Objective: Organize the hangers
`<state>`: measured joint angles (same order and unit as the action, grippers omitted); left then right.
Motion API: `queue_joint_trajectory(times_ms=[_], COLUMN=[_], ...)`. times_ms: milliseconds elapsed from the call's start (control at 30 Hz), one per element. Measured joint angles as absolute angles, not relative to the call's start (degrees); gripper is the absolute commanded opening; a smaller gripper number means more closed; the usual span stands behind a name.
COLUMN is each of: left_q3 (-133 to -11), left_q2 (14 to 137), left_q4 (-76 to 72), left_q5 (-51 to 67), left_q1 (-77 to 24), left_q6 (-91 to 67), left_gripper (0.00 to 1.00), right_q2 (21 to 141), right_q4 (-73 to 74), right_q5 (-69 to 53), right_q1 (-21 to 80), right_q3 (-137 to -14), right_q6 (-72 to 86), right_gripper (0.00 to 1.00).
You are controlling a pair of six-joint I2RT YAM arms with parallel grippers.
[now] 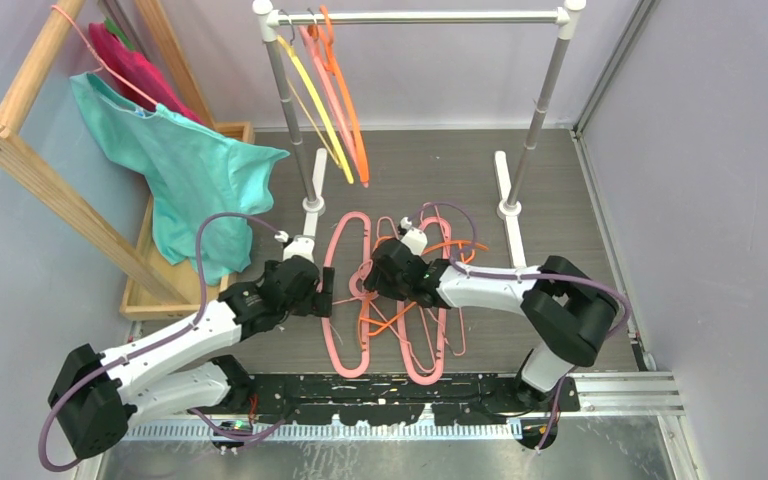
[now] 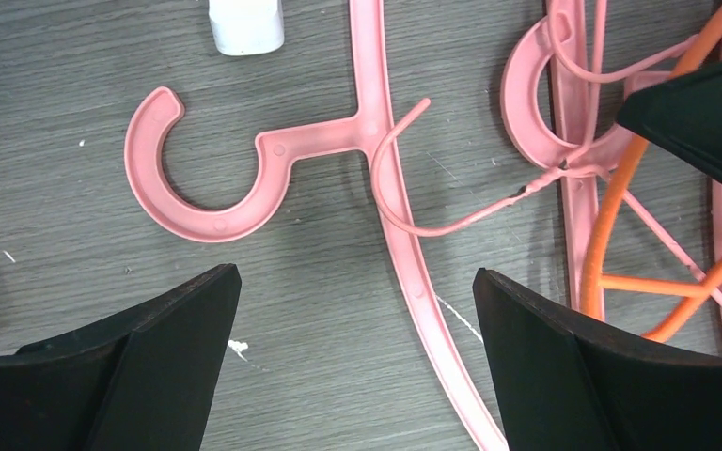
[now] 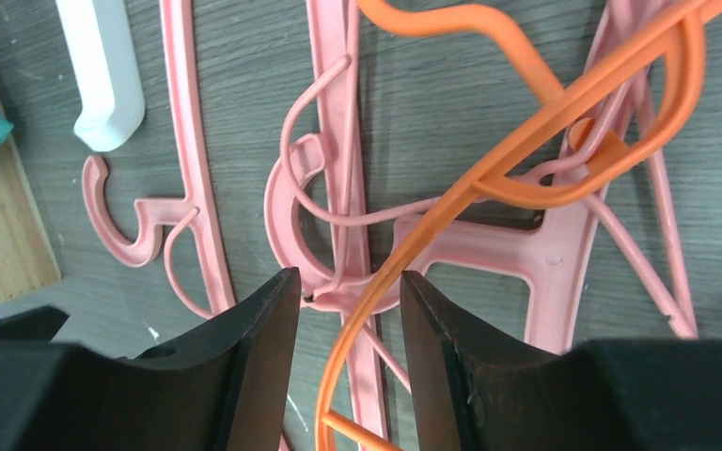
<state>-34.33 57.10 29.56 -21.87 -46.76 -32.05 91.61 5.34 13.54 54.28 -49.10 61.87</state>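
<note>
Several pink and orange hangers [image 1: 400, 310] lie tangled on the floor below the rack rail [image 1: 420, 17]. A yellow [image 1: 315, 100], a pink [image 1: 322, 70] and an orange hanger [image 1: 352, 120] hang at the rail's left end. My left gripper [image 1: 325, 293] is open over a flat pink hanger's arm [image 2: 414, 282], whose hook [image 2: 197, 211] lies ahead; nothing is held [image 2: 357, 277]. My right gripper [image 1: 368, 280] is partly open [image 3: 346, 277], and an orange hanger's wire [image 3: 384, 282] passes loosely between its jaws, above a thick pink hook [image 3: 287, 221].
A wooden frame [image 1: 50, 190] at the left carries teal [image 1: 190, 170] and magenta garments on a pink hanger. The rack's white feet [image 1: 312, 190] [image 1: 505, 185] stand behind the pile. The two grippers are close together. Walls close in both sides.
</note>
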Motion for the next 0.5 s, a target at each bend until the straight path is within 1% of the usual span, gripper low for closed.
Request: queue_joint_trajectory(times_ms=[167,233,267,300,333,367,400,500], left_q3=[-33.65,-33.5,-33.47,-33.43,-33.41,-33.39,-33.39,-33.28], left_q2=[55.27,55.11,55.11,55.11,55.11,55.13,55.11,55.09], left_q4=[29.74,29.78,29.8,29.87,29.89,29.95,30.06,30.37], left_q5=[-20.64,-20.36,-20.23,-20.14,-20.12,-20.12,-20.12,-20.12], left_q1=[-46.76,-46.76,-46.76,-46.76,-46.76,-46.74,-46.76,-46.76], left_q6=[-32.08,-32.1,-32.1,-32.1,-32.1,-32.1,-32.1,-32.14], left_gripper=[0.98,0.98,0.98,0.98,0.98,0.98,0.98,0.98], right_q2=[94.72,95.29,95.66,96.03,96.42,96.71,96.82,96.79], right_q4=[4.69,4.19,3.84,3.44,3.01,2.7,2.57,1.45], right_q5=[14.96,15.35,15.53,15.66,15.81,15.88,15.9,15.84], right_q1=[54.28,54.26,54.26,54.28,54.28,54.26,54.26,54.28], right_q3=[-49.32,-49.56,-49.78,-49.95,-50.0,-50.0,-49.98,-50.0], right_q6=[63.2,63.42,63.42,63.42,63.42,63.33,64.53,64.18], right_gripper=[0.46,0.38,0.31,0.19,0.09,0.03,0.01,0.01])
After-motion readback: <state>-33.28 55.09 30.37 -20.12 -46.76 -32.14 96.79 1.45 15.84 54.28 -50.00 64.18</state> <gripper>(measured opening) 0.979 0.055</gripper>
